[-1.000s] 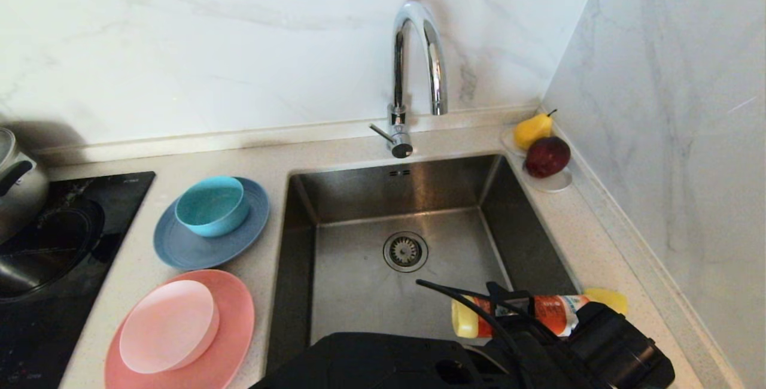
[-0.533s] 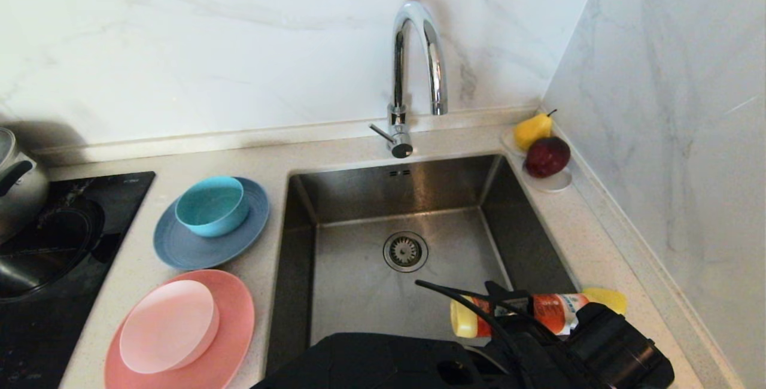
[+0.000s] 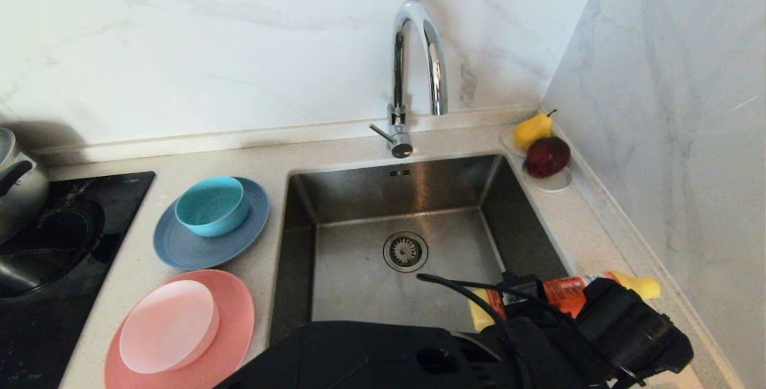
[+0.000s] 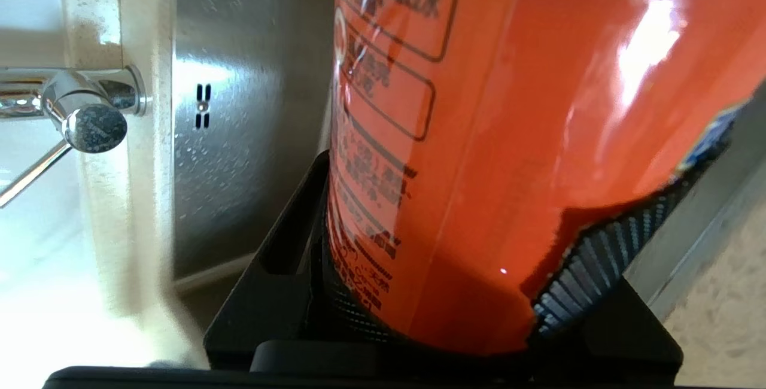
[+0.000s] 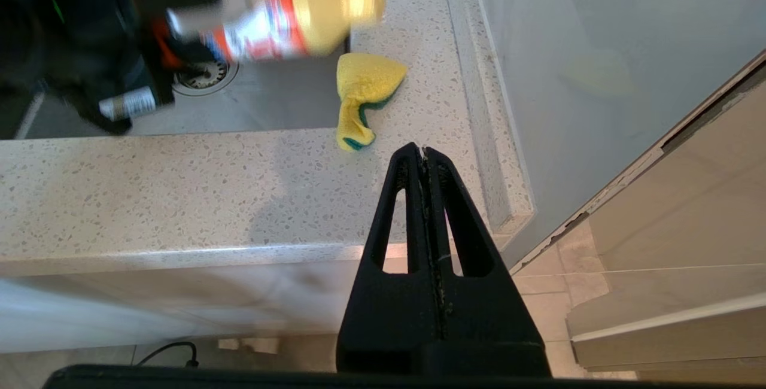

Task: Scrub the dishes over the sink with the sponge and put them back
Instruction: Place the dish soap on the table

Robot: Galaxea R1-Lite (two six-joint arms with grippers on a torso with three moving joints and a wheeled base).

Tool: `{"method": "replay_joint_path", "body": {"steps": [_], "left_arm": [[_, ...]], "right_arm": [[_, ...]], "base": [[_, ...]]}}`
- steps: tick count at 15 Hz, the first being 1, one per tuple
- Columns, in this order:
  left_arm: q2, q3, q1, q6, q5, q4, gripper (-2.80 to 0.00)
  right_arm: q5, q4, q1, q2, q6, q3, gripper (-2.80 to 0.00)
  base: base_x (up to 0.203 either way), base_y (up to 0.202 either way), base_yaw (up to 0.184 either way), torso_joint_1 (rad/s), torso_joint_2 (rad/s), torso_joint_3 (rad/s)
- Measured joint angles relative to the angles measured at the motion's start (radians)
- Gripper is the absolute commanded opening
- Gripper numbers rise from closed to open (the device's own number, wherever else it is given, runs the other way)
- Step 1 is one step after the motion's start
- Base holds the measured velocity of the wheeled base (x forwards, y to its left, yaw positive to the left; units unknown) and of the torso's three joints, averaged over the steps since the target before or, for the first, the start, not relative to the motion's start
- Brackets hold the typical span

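Note:
My left gripper (image 3: 538, 308) is shut on an orange detergent bottle (image 3: 565, 292), held lying over the sink's near right corner with its yellow cap (image 3: 643, 286) toward the right wall. In the left wrist view the bottle (image 4: 508, 137) fills the space between the ribbed pads (image 4: 604, 257). The yellow and green sponge (image 5: 364, 87) lies crumpled on the counter right of the sink (image 3: 359, 281), under the bottle. Left of the sink, a teal bowl (image 3: 210, 204) sits on a grey-blue plate (image 3: 191, 251), and a pale pink bowl (image 3: 167, 326) on a salmon plate (image 3: 236, 323). My right gripper (image 5: 422, 151) hangs shut above the counter's front edge.
A chrome gooseneck faucet (image 3: 413, 66) stands behind the basin. A small white dish (image 3: 556, 183) with a pear and an apple sits at the back right corner. A black cooktop (image 3: 66, 239) with a pot is at the left. A marble wall closes the right side.
The left gripper has carried the bottle to the right and a little farther back, so its cap now reaches out over the right counter. The dishes have not moved.

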Motion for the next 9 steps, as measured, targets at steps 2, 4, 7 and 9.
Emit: {"method": "replay_joint_path", "body": {"steps": [2, 4, 7, 9], "left_arm": [[-0.034, 0.0, 0.002, -0.034, -0.047, -0.031, -2.8], [-0.079, 0.0, 0.01, -0.045, -0.111, -0.092, -2.8], [-0.156, -0.001, 0.033, -0.05, -0.226, -0.243, -2.8], [-0.213, -0.003, 0.039, -0.047, -0.291, -0.329, -2.8]], "right_arm": [[0.0, 0.0, 0.0, 0.0, 0.0, 0.0, -2.8], [0.0, 0.0, 0.0, 0.0, 0.0, 0.0, -2.8], [0.0, 0.0, 0.0, 0.0, 0.0, 0.0, -2.8], [0.0, 0.0, 0.0, 0.0, 0.0, 0.0, -2.8]], "base": [[0.0, 0.0, 0.0, 0.0, 0.0, 0.0], [0.0, 0.0, 0.0, 0.0, 0.0, 0.0], [0.0, 0.0, 0.0, 0.0, 0.0, 0.0], [0.0, 0.0, 0.0, 0.0, 0.0, 0.0]]}}
